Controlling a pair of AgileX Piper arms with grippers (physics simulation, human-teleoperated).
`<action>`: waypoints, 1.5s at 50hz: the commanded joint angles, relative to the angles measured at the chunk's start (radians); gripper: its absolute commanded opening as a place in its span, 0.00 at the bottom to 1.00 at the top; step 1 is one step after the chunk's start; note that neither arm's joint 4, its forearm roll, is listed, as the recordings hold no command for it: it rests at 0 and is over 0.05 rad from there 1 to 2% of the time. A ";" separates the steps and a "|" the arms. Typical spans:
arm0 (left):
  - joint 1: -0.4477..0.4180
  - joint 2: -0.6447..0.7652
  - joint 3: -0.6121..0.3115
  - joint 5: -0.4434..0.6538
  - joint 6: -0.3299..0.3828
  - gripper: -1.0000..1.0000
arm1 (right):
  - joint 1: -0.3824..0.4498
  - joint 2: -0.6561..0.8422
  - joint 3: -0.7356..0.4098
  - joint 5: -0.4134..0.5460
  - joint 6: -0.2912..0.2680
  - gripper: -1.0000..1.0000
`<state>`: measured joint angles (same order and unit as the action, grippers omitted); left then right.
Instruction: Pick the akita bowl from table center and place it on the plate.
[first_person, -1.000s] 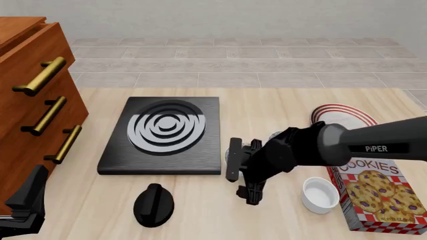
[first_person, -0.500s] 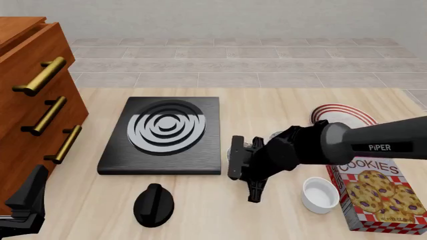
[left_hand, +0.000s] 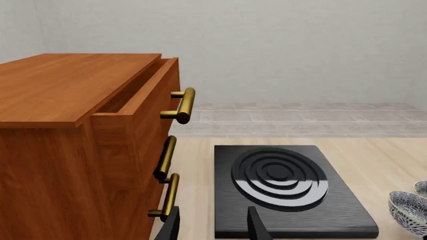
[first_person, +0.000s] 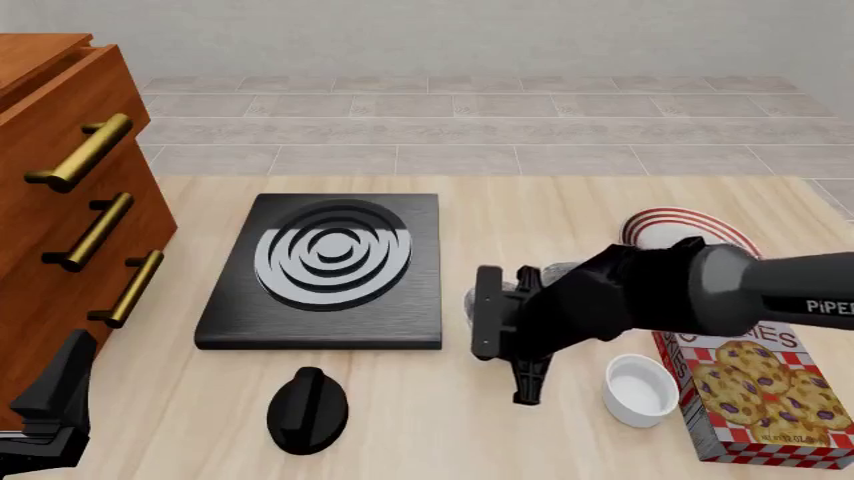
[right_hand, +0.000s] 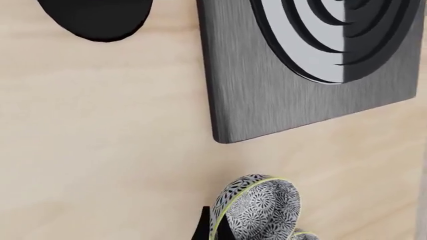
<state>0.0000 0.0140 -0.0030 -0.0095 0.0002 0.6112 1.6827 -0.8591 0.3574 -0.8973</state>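
Now the right gripper (right_hand: 212, 231) jaws pinch one akita bowl (right_hand: 260, 210); left gripper (left_hand: 212, 225) jaws spread.

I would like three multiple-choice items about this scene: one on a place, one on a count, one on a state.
1. Where does the black knob lie?
A. on the burner plate
B. on the table, nearer the camera than the burner plate
C. inside the drawer

2. How many brass handles does the wooden cabinet show?
A. one
B. three
C. five

3. How is the cabinet's top drawer?
A. pulled slightly open
B. fully shut
C. removed

Answers:
1 B, the front view shows it on bare wood in front of the burner plate.
2 B, three handles stand one below another.
3 A, the left wrist view shows a gap under the cabinet's top.
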 joint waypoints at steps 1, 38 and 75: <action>0.000 0.000 0.000 0.000 0.000 1.00 | 0.032 -0.100 0.009 0.058 0.009 0.00; 0.000 0.000 0.000 0.000 0.000 1.00 | 0.147 -0.421 -0.094 0.404 0.098 0.00; 0.000 0.000 0.000 0.000 0.000 1.00 | -0.252 -0.413 -0.187 0.478 -0.007 0.00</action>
<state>0.0001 0.0141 -0.0030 -0.0095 0.0003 0.4712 1.2463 -1.0327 0.8534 -0.8818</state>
